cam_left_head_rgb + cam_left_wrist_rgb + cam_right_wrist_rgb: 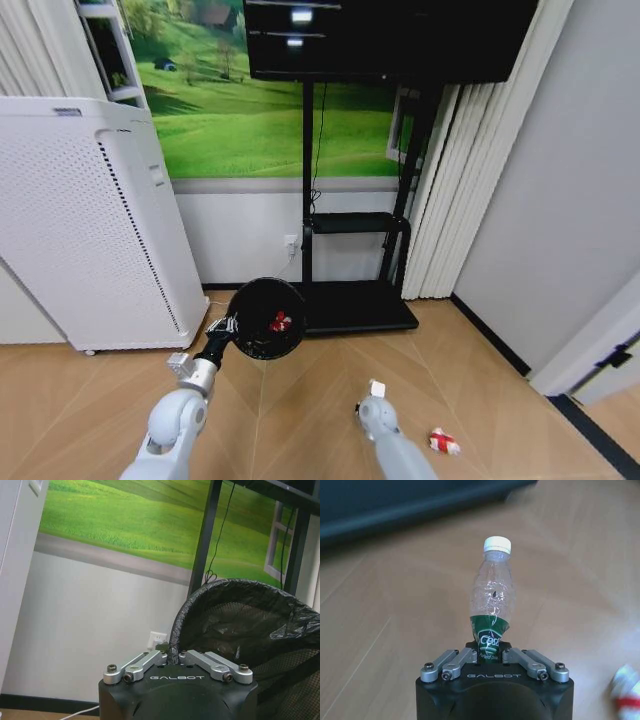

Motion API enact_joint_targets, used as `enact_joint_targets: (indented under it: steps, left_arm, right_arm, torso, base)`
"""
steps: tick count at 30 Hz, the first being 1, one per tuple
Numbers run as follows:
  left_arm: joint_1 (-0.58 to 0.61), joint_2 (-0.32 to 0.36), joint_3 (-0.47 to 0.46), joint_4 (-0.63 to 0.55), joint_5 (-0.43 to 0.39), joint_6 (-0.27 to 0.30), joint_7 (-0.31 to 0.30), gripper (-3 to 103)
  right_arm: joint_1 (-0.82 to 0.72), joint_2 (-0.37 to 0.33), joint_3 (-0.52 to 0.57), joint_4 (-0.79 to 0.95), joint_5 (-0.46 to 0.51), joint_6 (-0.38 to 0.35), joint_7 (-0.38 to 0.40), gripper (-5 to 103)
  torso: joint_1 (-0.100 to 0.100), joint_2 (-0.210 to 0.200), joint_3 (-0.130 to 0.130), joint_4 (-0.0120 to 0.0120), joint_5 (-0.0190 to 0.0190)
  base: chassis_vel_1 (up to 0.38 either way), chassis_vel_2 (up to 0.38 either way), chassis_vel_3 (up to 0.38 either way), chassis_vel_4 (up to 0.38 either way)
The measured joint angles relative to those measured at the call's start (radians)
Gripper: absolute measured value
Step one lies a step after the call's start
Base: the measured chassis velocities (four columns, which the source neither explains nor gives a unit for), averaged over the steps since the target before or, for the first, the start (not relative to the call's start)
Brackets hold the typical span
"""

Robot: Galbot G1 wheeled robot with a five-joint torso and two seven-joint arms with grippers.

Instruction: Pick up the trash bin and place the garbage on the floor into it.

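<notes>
Two grippers are busy — the left gripper point(172, 656) pinches the rim of the trash bin point(267, 318) with its fingers and holds it up off the floor point(480, 400), tipped so its mouth shows a red scrap point(280, 322) inside. The right gripper point(489, 650) pinches the bottle point(492, 600) by its bottom end, cap pointing away. A red-and-white wrapper point(444, 441) lies on the floor near the right arm.

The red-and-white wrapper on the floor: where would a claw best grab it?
The crumpled red-and-white wrapper lies low on the wooden floor, to the right of the right claw. Probably best from straight above, pinching across its bunched middle, since nothing beside it blocks a descent. That claw already holds the clear plastic bottle.
</notes>
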Motion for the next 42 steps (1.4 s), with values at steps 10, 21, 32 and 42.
enact_joint_targets:
  steps: [10, 21, 32, 42]
  left_arm:
    - [-0.015, -0.02, -0.02, 0.074, 0.011, -0.018, -0.035, 3]
    - [-0.064, -0.093, -0.031, 0.279, 0.012, -0.035, -0.09, 3]
    - [-0.13, -0.127, 0.105, 0.314, -0.002, 0.005, -0.162, 3]
    - [-0.126, -0.122, 0.164, 0.324, 0.014, 0.006, -0.163, 3]
  right_arm:
    - [-0.034, -0.046, 0.164, 0.211, -0.182, 0.162, -0.14, 17]
    - [-0.156, -0.06, 0.186, 0.485, -0.325, 0.271, -0.344, 17]
    - [-0.269, -0.185, 0.033, 0.729, -0.23, 0.3, -0.611, 17]
    - [-0.177, -0.366, -0.159, 0.704, -0.154, 0.353, -0.599, 17]
  torso:
    - [0.0, 0.0, 0.0, 0.0, -0.0001]
    - [0.0, 0.0, 0.0, 0.0002, -0.0009]
    - [0.0, 0.0, 0.0, 0.0, -0.0002]
    - [0.0, 0.0, 0.0, 0.0002, -0.0003]
  base:
    - [0.0, 0.0, 0.0, 0.0]
    - [0.0, 0.0, 0.0, 0.0]
    - [0.0, 0.0, 0.0, 0.0]
    - [0.0, 0.0, 0.0, 0.0]
